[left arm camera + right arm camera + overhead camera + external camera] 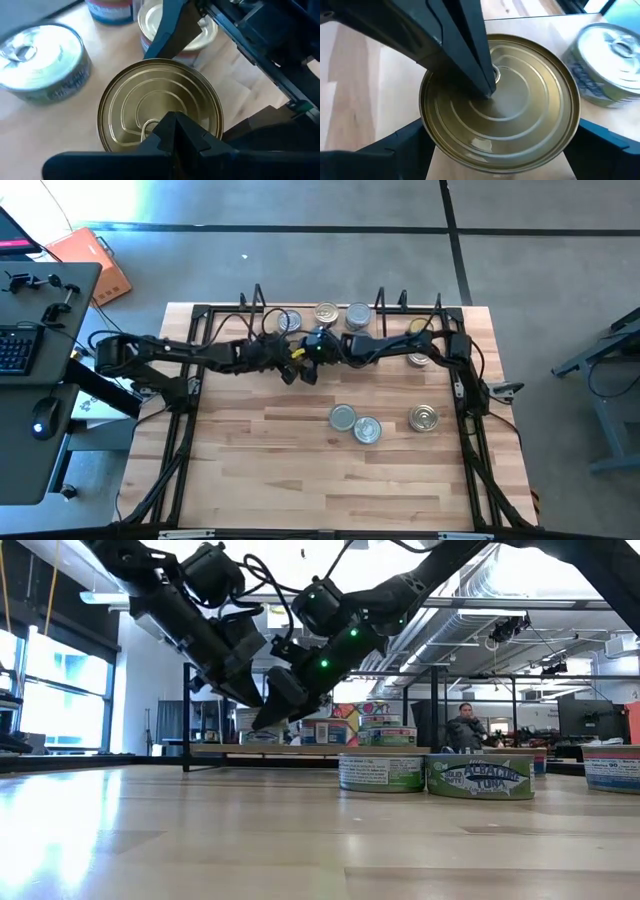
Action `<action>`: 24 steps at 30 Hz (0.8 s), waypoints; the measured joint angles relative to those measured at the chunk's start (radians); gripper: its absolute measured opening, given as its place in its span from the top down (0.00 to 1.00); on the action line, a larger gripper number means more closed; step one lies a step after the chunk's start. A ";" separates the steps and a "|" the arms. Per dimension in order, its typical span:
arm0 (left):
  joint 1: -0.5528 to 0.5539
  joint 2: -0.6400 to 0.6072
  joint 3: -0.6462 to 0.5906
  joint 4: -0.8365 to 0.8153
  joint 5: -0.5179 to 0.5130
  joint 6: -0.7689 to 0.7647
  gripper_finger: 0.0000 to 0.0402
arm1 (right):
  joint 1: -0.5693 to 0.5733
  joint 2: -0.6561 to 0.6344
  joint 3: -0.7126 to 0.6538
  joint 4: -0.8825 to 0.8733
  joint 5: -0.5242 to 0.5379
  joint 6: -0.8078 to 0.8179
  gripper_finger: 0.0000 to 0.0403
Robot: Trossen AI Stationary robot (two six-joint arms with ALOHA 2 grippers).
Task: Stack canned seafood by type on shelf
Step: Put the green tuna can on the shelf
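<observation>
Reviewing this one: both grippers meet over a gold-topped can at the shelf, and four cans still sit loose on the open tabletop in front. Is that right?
Not quite: three cans, not four, sit loose on the tabletop, as the high view shows: two silver-topped cans touching and one can apart. The rest holds: the left gripper and right gripper meet over the gold-topped can at the shelf.
</observation>
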 joint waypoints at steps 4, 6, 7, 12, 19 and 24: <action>0.001 -0.033 -0.001 -0.008 -0.007 0.013 1.00 | -0.011 -0.001 0.002 0.017 -0.006 0.003 0.13; -0.003 -0.063 -0.003 -0.031 -0.004 0.014 1.00 | -0.010 -0.002 0.003 0.025 -0.005 0.002 0.13; -0.007 -0.080 -0.003 -0.045 -0.003 0.012 1.00 | -0.009 -0.004 0.003 0.026 -0.005 -0.002 0.13; -0.028 -0.174 0.006 -0.110 0.005 0.005 1.00 | -0.011 -0.005 0.025 0.013 0.000 -0.002 0.11; -0.058 -0.268 0.089 -0.218 0.006 0.043 1.00 | -0.011 -0.005 0.086 -0.019 -0.008 -0.004 0.12; -0.093 -0.305 0.196 -0.379 0.002 0.046 1.00 | -0.020 0.011 0.089 0.034 -0.034 0.010 0.12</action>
